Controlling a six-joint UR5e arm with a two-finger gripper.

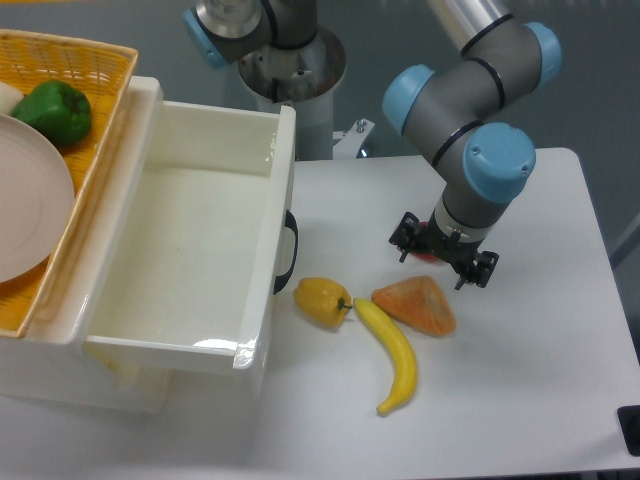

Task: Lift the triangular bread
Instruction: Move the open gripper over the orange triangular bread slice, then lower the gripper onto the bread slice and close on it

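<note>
One bread (416, 304), one banana (392, 354) and one pepper (321, 301) are lying mid-table; my pincer (444, 257) is hovering spread, holding nothing.

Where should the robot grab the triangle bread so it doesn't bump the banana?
Probably from straight above, with the tool closing across the triangular bread near its wider right end. The bread lies flat on the table, so its top is free. Its lower left edge sits right against the banana, so the fingers are likely safer at the upper edge and lower right edge, away from there.
</note>
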